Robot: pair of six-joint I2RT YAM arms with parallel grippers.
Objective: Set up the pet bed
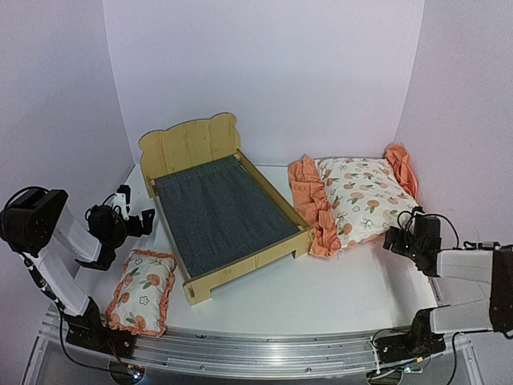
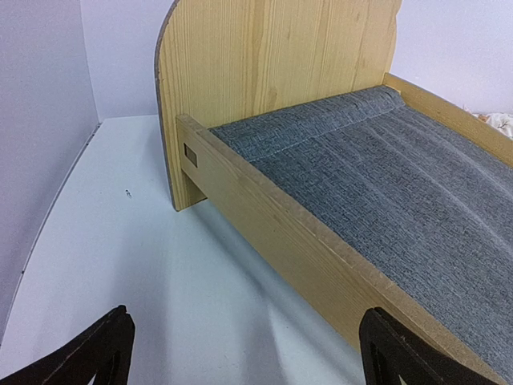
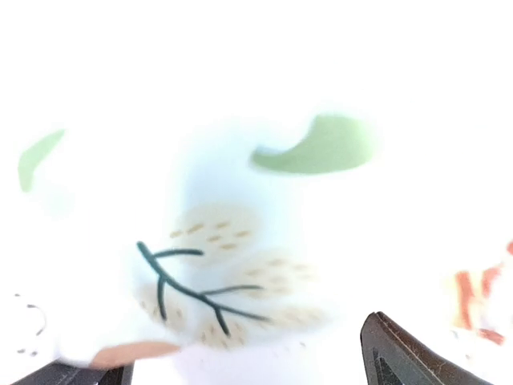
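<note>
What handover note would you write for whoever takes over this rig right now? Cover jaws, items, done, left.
Left jaws: open, empty, facing the pet bed side rail.
Right jaws: open, empty, at the ruffled mattress cushion, right of the bed.
Small pillow: on the table, near left.
Done: nothing laid in the bed.
Left: probably cushion, then pillow, into the bed.

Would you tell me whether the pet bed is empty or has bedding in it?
Empty: the pet bed has a bare grey base; the ruffled cushion lies outside at its right, the small pillow outside near its foot.
</note>
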